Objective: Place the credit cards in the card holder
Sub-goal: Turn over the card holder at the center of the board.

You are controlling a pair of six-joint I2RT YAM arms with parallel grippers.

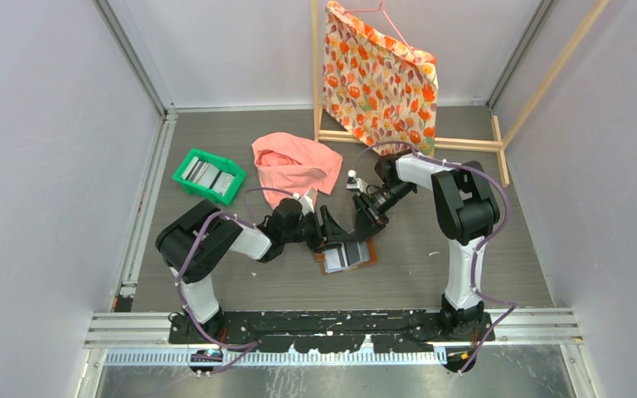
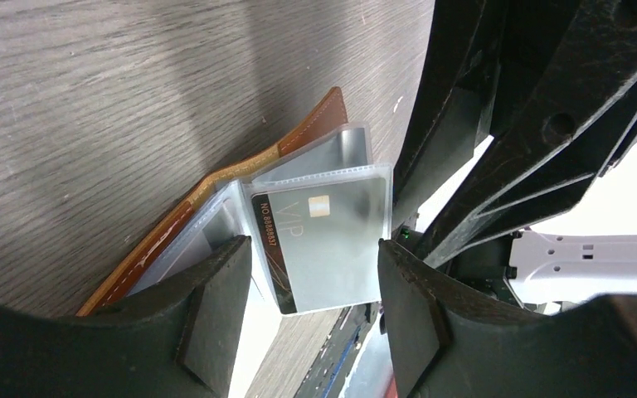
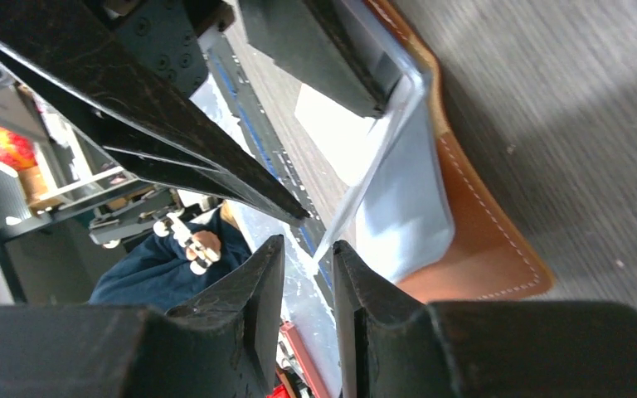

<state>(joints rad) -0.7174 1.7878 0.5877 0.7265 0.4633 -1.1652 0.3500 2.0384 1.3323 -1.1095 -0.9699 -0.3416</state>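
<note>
**Wallet open at lower centre, both tools at its sleeves**

Wallet [image 1: 350,257] lies open on the bench [image 1: 216,278], just below the middle of the top view. Its brown cover is down and its clear sleeves [image 2: 332,153] are fanned upward. Both arms bend in toward it. The left tool [image 1: 330,235] comes in from the left and the right tool [image 1: 368,225] from the upper right, their tips close together over the wallet's upper edge.

In the left wrist view a grey card [image 2: 332,240] sits inside the front sleeve at the centre of the frame. It shows a chip, the letters VIP and a dark strip along its left side. The left tool's fingers [image 2: 216,307] stand well apart at the bottom of the frame, one at each side edge of that sleeve. I cannot tell whether they press on it or only flank it. Behind the sleeves the brown cover runs from lower left to upper centre.

In the right wrist view the right tool's fingers [image 3: 257,290] stand a narrow gap apart at bottom centre. A corner of a sleeve reaches down to their tips, and I cannot tell whether it is nipped. The stitched brown cover curves along the right of that frame, flat on the bench.

A green tray [image 1: 181,177] sits at the upper left of the top view, well apart from the wallet, with more cards [image 1: 207,174] in it. A pink cloth [image 1: 294,162] lies crumpled above the wallet, right of the tray. A floral cloth [image 1: 381,79] hangs on a wooden frame [image 1: 464,143] at top centre.
</note>
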